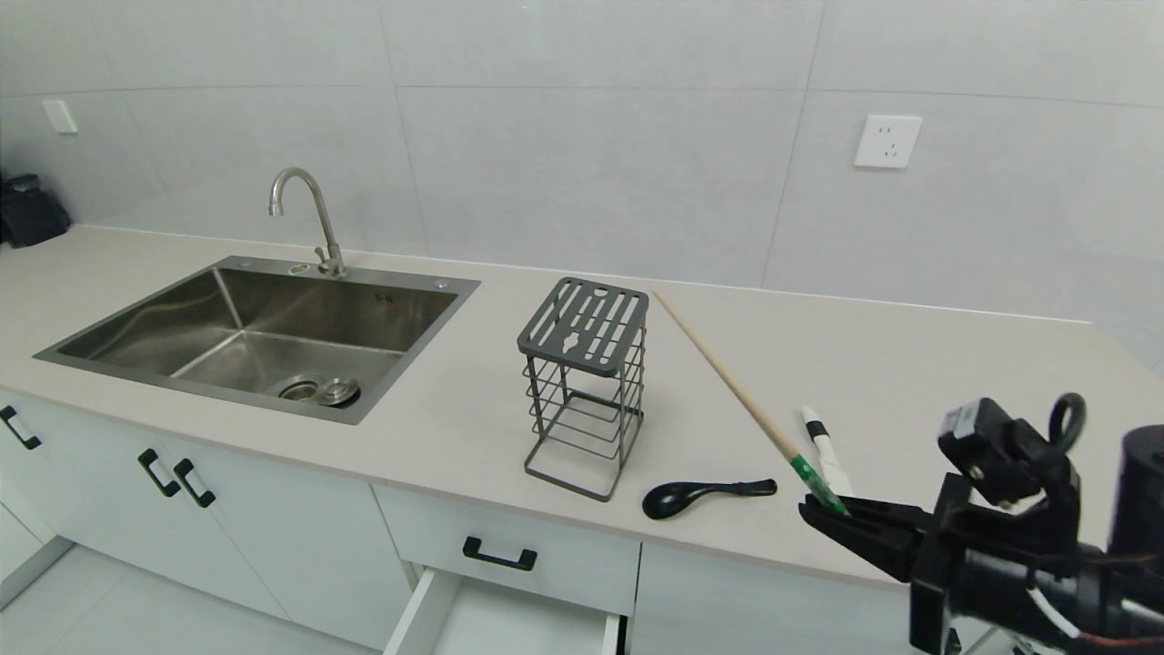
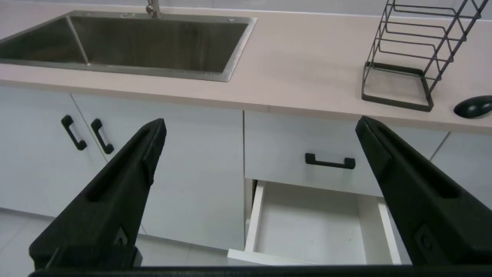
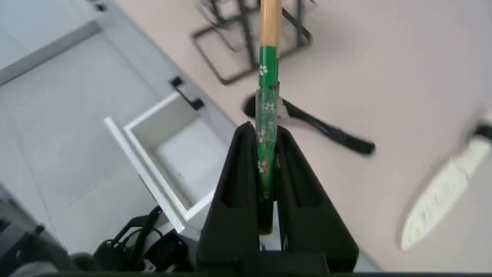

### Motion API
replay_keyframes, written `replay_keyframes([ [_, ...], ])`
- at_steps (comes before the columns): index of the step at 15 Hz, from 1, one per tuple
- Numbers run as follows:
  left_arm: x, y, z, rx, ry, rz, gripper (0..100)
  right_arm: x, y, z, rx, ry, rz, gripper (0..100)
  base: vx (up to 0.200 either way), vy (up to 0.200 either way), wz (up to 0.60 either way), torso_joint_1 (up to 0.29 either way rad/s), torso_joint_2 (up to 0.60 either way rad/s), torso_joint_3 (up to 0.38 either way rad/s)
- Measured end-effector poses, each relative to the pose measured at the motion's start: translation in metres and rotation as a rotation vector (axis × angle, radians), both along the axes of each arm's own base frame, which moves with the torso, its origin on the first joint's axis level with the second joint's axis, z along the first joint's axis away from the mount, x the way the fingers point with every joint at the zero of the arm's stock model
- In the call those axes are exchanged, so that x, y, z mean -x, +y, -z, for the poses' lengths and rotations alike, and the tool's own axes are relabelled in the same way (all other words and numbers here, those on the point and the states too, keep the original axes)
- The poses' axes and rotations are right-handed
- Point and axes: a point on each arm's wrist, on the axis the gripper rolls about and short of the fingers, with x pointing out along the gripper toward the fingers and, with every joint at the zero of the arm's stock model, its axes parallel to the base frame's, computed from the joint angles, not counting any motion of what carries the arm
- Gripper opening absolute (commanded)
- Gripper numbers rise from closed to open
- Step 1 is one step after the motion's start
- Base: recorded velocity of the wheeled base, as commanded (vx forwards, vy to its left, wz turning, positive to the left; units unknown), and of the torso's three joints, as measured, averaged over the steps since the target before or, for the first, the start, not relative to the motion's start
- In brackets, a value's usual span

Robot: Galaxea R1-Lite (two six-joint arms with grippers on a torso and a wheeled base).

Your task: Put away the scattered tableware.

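The left gripper hangs released, its 2 fingers spread wide, facing the white cabinet fronts below the counter. On the counter at far left is the steel sink, with a faucet behind it and a loose drain plug in its basin. A small dark mark on its back wall is too small to read.

Below the counter edge a drawer stands pulled open, white inside. Right of the sink stands the dark wire rack, upright, with a slotted top plate.

Next comes the chopstick, long pale wood with a green end dotted with white flowers. It slants from near the back wall to the counter's front edge. A black spoon lies between the rack and that green end, and a white knife lies just beside the chopstick on its right.

The right gripper is clenched on the green end.
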Motion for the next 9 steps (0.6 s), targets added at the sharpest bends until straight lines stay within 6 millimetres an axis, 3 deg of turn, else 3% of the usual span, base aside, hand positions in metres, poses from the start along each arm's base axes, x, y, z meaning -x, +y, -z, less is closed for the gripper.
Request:
replay_keyframes([
  [3, 0.0, 0.0, 0.0, 0.001, 0.0, 0.0, 100, 0.017, -0.01, -0.002, 0.045, -0.082, -0.127, 0, 0.0, 0.0, 0.0, 0.0, 0.0, 0.0],
  [9, 0.0, 0.0, 0.0, 0.0, 0.0, 0.0, 100, 0.023, 0.02, -0.009, 0.166, -0.016, -0.222, 0, 0.0, 0.0, 0.0, 0.0, 0.0, 0.0],
])
